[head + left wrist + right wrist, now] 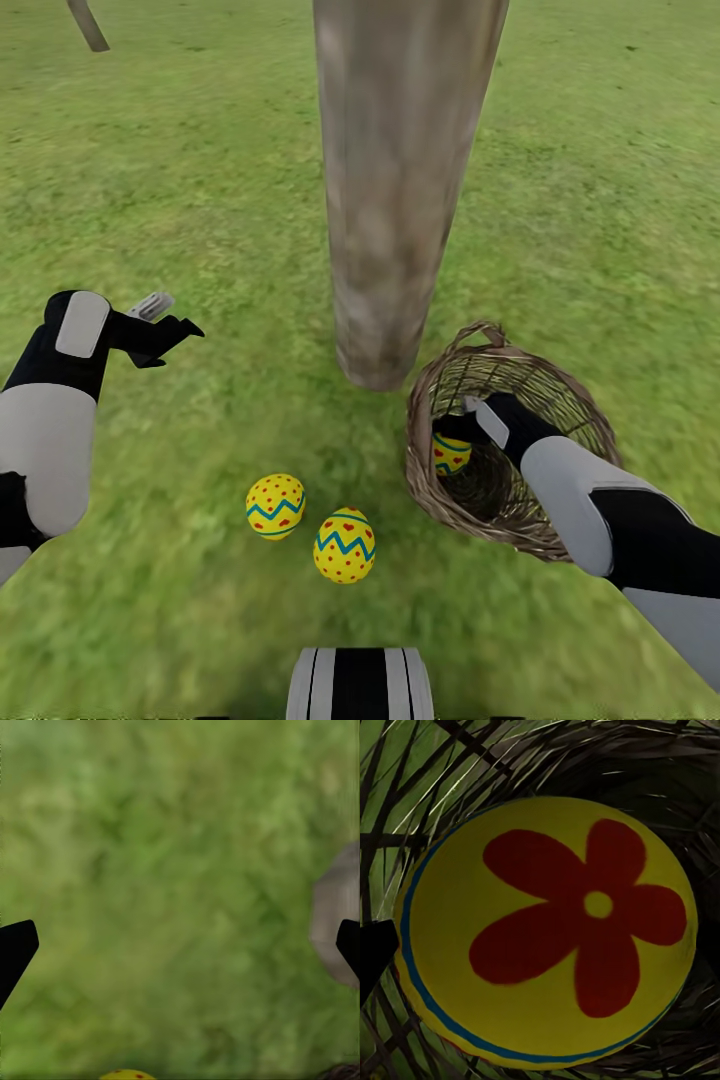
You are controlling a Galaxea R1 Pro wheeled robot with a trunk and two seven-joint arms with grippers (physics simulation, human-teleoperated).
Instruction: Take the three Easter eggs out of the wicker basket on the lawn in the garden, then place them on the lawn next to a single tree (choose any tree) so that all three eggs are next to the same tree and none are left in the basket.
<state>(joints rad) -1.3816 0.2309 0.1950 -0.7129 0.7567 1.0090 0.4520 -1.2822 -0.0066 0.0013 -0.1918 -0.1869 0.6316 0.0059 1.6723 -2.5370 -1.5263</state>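
On the lawn (180, 180) straight ahead of us stands the tree (400, 180), its thick pale grey-brown trunk rising out of the head view, with mottled green grass all around its foot. Near the base of the trunk, on its near-left side, two Easter eggs lie on the grass just beside each other: the left egg (275, 506) and the right egg (345, 545), both yellow with blue zigzag bands and red dots.

To the right of the trunk's foot, just beside it, the wicker basket (540, 385) lies tilted, its mouth turned toward us. Our right arm reaches into it, and the right gripper (462, 428) is inside the basket, right at the third egg (450, 455), which sits within the weave. From the right wrist we see that flower egg (547, 934) close up, yellow with a red flower inside a blue ring, and the basket twigs (427, 780) behind it. One dark fingertip (375, 952) shows at the edge beside the egg; whether the gripper is clamped on the egg or merely around it, we cannot tell.

Our left arm is held out over the grass to the left of the trunk, well apart from the eggs. The left gripper (165, 322) carries nothing and its fingers (15, 949) stand wide apart over bare grass.
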